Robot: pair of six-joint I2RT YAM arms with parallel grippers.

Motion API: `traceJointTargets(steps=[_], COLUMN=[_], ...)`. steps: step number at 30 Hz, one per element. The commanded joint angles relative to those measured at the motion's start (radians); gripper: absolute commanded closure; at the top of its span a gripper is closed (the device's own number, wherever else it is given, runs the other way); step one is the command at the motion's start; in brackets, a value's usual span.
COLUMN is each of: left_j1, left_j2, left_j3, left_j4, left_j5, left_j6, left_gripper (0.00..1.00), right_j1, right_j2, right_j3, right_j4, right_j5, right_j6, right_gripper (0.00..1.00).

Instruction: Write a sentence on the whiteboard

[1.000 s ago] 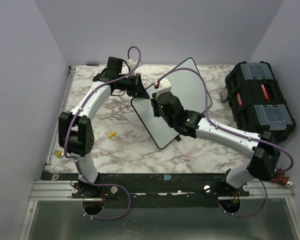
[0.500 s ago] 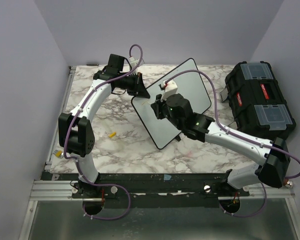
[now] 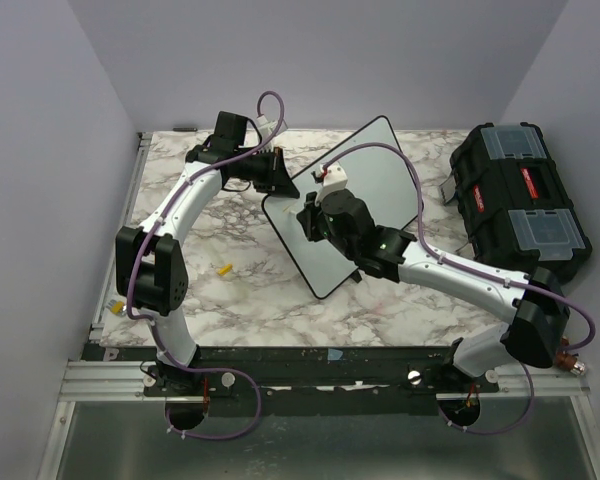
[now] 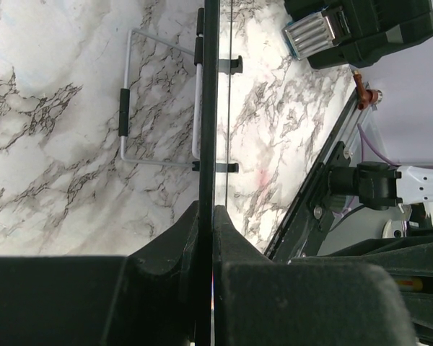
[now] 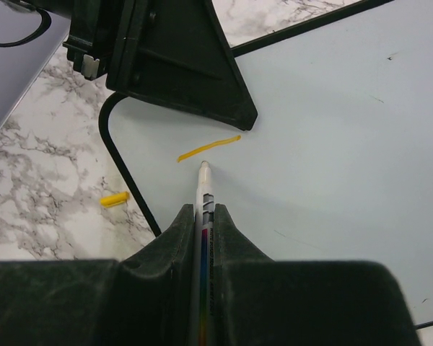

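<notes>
black toolbox [image 3: 520,205] shut, near whiteboard [image 3: 380,160]

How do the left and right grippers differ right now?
The left gripper clamps the edge of the whiteboard; the right gripper clamps a marker. The left sits at the board's rim; the right is over its face, marker tip beside a short yellow stroke. Both have their jaws shut on something.
</notes>
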Motion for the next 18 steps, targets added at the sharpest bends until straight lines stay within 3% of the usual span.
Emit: traceJointTargets(steps=[1,18], left_j1=[-0.002,-0.005], left_j2=[-0.057,-0.062], left_j3=[-0.007,-0.016], left_j4=[0.042,0.047], left_j5=[0.002,0.006], left_j6=[0.038,0.039], left_gripper=[1.00,1.00], right_j1=[0.003,-0.004], right_j2=[0.014,0.044], right_j3=[0.033,0.042], right_j4=[0.010,0.007], right_j5=[0.027,0.056], right_j6=[0.009,0.000], right_gripper=[0.99,0.99])
